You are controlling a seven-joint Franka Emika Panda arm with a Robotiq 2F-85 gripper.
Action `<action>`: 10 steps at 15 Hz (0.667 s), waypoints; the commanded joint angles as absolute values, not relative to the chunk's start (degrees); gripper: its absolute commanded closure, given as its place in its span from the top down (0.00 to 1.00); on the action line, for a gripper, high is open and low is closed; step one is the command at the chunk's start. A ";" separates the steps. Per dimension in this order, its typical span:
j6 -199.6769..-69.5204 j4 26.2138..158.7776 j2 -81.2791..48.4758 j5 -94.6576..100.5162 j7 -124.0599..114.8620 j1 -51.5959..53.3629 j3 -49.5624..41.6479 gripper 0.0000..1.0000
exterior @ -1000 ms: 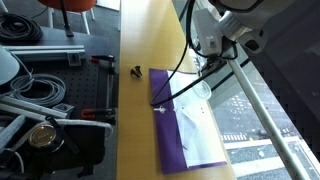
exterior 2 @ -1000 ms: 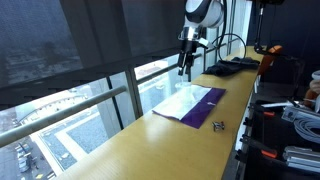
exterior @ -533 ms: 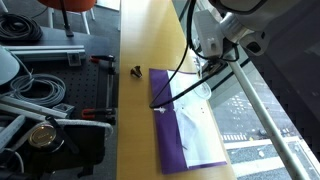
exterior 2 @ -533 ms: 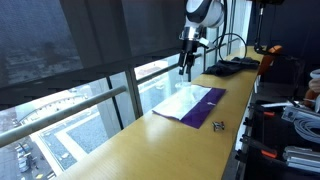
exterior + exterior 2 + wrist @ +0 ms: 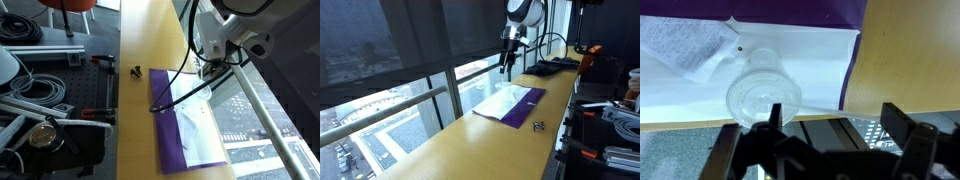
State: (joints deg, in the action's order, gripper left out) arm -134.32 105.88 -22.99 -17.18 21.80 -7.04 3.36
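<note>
A purple cloth (image 5: 170, 135) lies on the wooden tabletop (image 5: 140, 30), with a white sheet (image 5: 200, 135) on top of it. A clear plastic cup (image 5: 763, 95) stands on the white sheet (image 5: 790, 50) near the window edge of the table; it also shows in an exterior view (image 5: 203, 90). My gripper (image 5: 840, 125) hangs above that end of the cloth, open and empty. Its left finger (image 5: 775, 118) is over the cup's rim and its right finger (image 5: 905, 125) is out past the table edge. The gripper shows in both exterior views (image 5: 212, 70) (image 5: 503, 68).
A small black object (image 5: 135, 71) (image 5: 537, 125) lies on the table beside the cloth. A black cable (image 5: 175, 85) trails from the arm across the cloth. A window railing (image 5: 265, 120) runs along the table. Cables and gear (image 5: 40, 90) fill the floor side.
The arm and gripper have shifted very slightly toward the window side. The cup, cloth and sheet have not moved.
</note>
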 commanded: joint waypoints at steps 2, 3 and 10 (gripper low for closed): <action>-133.77 105.04 -22.43 -15.67 22.22 -7.73 3.17 1.00; -133.74 104.92 -22.36 -15.68 22.24 -7.84 3.15 1.00; -133.31 104.08 -21.77 -16.08 22.72 -8.91 3.07 1.00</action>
